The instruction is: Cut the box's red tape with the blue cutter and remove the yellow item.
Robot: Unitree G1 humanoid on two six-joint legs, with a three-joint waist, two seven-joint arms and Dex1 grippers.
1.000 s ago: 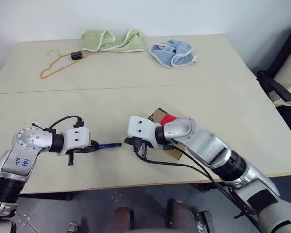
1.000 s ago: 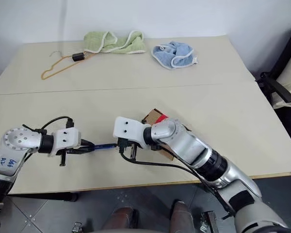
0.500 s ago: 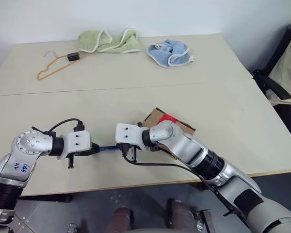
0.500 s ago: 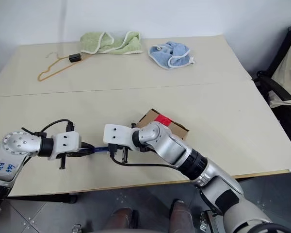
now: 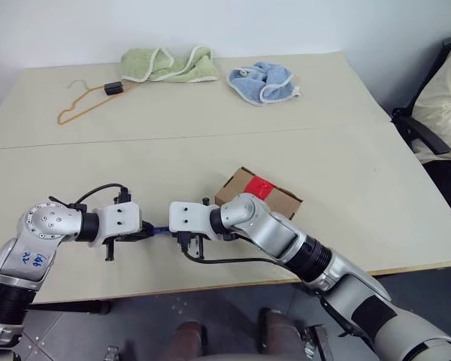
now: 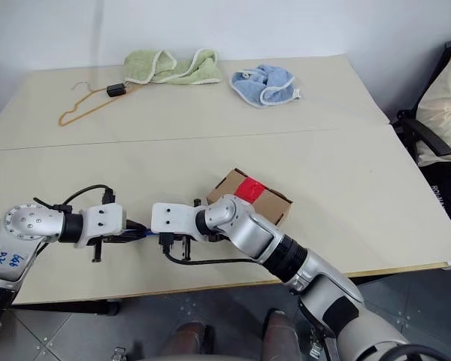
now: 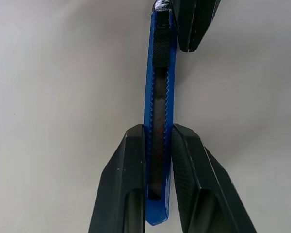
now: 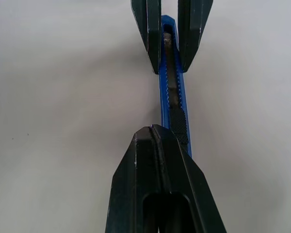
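The step in hand looks like readying the blue cutter (image 7: 158, 121) for use, not cutting yet. In the lower left of the head views, the left gripper (image 5: 145, 230) has its jaws narrow and clamped on the cutter's rear half, holding it roughly level just above the desk (image 5: 346, 150). The right gripper (image 8: 161, 141) meets it from the other end with its jaws pressed fully together, their tip lying against the cutter's ribbed black slider; whether it is actually pushing the slider I cannot tell.

The box (image 5: 274, 197) sits just right of centre, behind the right arm, its red tape (image 5: 256, 183) still whole on top. The yellow item is presumably inside.

Next, I judge, the slider must be nudged along its track to bare the blade, with the left grip kept firm so the cutter does not twist. Then the blade has to travel right to the tape.
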